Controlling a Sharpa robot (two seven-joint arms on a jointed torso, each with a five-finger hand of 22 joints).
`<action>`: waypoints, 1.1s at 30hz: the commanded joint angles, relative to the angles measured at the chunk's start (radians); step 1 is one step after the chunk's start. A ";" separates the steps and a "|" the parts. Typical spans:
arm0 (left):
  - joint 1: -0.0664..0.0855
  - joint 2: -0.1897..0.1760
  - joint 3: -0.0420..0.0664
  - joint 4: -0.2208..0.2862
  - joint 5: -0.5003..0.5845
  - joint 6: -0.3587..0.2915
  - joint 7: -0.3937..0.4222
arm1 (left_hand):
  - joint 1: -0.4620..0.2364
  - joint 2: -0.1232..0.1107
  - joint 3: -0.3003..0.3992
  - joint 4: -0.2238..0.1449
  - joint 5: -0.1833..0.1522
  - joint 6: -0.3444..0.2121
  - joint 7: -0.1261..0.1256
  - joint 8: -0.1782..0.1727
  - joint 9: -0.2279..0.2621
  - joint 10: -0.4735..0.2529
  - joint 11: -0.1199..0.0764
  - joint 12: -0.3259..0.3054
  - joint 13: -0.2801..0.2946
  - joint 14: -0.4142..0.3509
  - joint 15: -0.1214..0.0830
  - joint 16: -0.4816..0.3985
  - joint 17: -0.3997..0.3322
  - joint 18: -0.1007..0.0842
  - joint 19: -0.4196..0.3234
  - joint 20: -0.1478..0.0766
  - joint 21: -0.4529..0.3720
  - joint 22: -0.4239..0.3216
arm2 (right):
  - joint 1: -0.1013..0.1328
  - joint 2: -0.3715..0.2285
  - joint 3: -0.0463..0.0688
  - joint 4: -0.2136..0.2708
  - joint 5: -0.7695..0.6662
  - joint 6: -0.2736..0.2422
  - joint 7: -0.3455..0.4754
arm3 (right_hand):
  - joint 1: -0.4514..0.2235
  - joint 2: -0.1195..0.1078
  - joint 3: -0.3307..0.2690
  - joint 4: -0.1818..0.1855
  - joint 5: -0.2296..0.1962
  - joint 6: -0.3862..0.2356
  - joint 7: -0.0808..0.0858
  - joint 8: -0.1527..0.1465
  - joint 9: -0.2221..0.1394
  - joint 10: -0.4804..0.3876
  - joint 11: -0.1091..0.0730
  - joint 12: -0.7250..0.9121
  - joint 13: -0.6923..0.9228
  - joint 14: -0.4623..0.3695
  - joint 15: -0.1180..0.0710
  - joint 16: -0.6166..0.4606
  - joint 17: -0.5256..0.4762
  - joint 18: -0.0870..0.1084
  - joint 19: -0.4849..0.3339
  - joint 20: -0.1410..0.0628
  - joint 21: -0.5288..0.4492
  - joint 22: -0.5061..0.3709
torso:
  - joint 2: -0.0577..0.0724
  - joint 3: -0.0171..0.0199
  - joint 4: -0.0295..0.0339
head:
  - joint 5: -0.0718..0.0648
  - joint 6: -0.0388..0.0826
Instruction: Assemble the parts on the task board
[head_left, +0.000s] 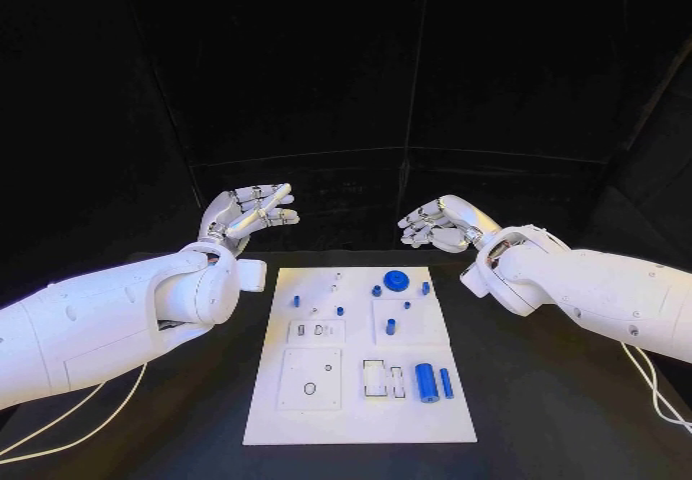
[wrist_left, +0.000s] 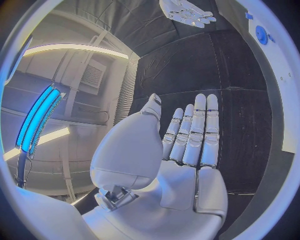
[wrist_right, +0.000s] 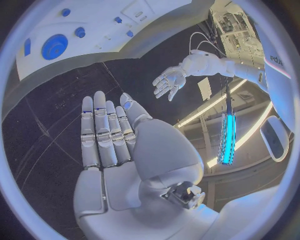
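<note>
The white task board (head_left: 361, 422) lies in the middle of the black table. On its far half sit a round blue gear (head_left: 395, 277) and several small blue pegs (head_left: 378, 291). A thick blue cylinder (head_left: 426, 381) and a thin blue pin (head_left: 446, 382) lie at its near right. My left hand (head_left: 248, 212) hovers beyond the board's far left corner with fingers apart, holding nothing. Beyond the far right corner my right hand (head_left: 440, 222) is also raised and holds nothing. Each wrist view shows straight fingers: left hand (wrist_left: 187, 145), right hand (wrist_right: 109, 140). The gear (wrist_right: 54, 46) and board (wrist_right: 125, 30) show behind the right hand.
White cables (head_left: 656, 390) trail over the table by the right arm and the left arm (head_left: 87, 410). A black curtain closes off the back. The board edge (wrist_left: 284, 75) and gear (wrist_left: 261, 34) lie off to the side of the left hand.
</note>
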 joint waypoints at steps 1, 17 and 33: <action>0.004 -0.018 0.001 0.040 -0.037 0.024 0.000 | 0.011 0.002 0.000 -0.010 0.004 0.010 0.007 0.000 -0.003 0.011 0.001 -0.008 -0.002 0.008 -0.002 0.000 0.005 0.006 0.012 -0.004 0.007 0.003 | 0.017 0.009 0.001 0.008 -0.263 0.058 -0.123 | -0.007 -0.053 0.047 -0.008 0.030 0.085 -0.023 -0.012 0.000 0.122 -0.043 -0.022 0.002 0.188 -0.063 0.180 0.122 0.007 0.116 -0.077 0.218 0.124 | 0.026 -0.0023 0.0097 | -0.005 0.003; 0.013 -0.106 0.001 0.216 -0.044 0.044 -0.027 | 0.016 0.007 -0.004 -0.016 0.005 0.014 0.007 -0.010 -0.010 0.016 0.000 -0.024 -0.006 0.013 -0.004 -0.008 0.014 0.005 0.031 -0.009 0.020 0.007 | 0.044 0.066 0.001 0.044 -0.730 0.182 -0.342 | -0.096 -0.123 0.159 -0.003 0.022 0.094 -0.047 -0.052 0.000 0.071 -0.050 -0.061 0.001 0.321 -0.074 0.647 0.566 0.013 0.141 -0.101 0.487 0.285 | 0.118 -0.0158 0.0384 | -0.030 0.029; 0.014 -0.127 0.001 0.270 -0.045 0.049 -0.035 | 0.018 0.009 -0.005 -0.019 0.005 0.013 0.008 -0.015 -0.013 0.015 0.001 -0.031 -0.007 0.016 -0.005 -0.011 0.018 0.004 0.038 -0.010 0.024 0.008 | 0.045 0.073 0.001 0.041 -0.773 0.239 -0.379 | -0.118 -0.152 0.202 0.012 0.007 0.044 -0.051 -0.052 0.001 0.000 -0.044 -0.060 0.006 0.339 -0.072 0.968 0.928 0.013 0.169 -0.089 0.567 0.323 | 0.151 -0.0145 0.0419 | -0.036 0.033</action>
